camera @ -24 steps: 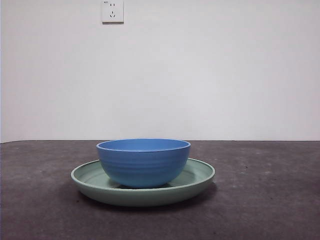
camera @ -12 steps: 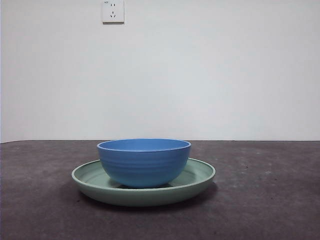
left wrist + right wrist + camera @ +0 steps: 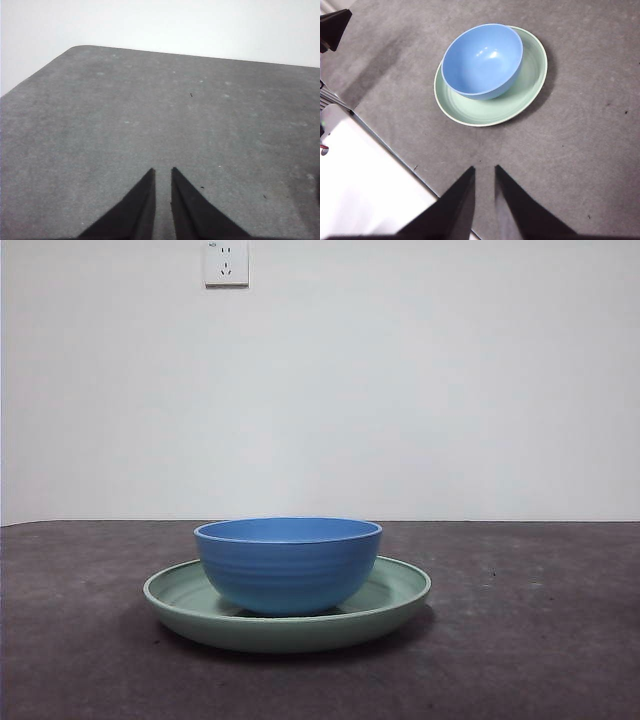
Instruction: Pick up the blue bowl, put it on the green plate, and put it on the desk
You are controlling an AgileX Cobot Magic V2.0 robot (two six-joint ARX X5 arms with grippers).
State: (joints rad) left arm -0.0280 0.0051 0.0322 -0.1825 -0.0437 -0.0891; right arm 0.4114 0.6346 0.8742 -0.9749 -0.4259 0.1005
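Both grippers, left (image 3: 162,172) and right (image 3: 485,171), nearly closed, empty, above mottled grey desk (image 3: 540,640). Blue bowl (image 3: 288,565) upright in green plate (image 3: 400,595). White wall, socket (image 3: 226,262).

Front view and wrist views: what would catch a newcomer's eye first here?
The blue bowl sitting inside the green plate at mid-desk dominates. A white wall socket hangs above. The right tool hangs above the pair without touching them, jaws nearly together.
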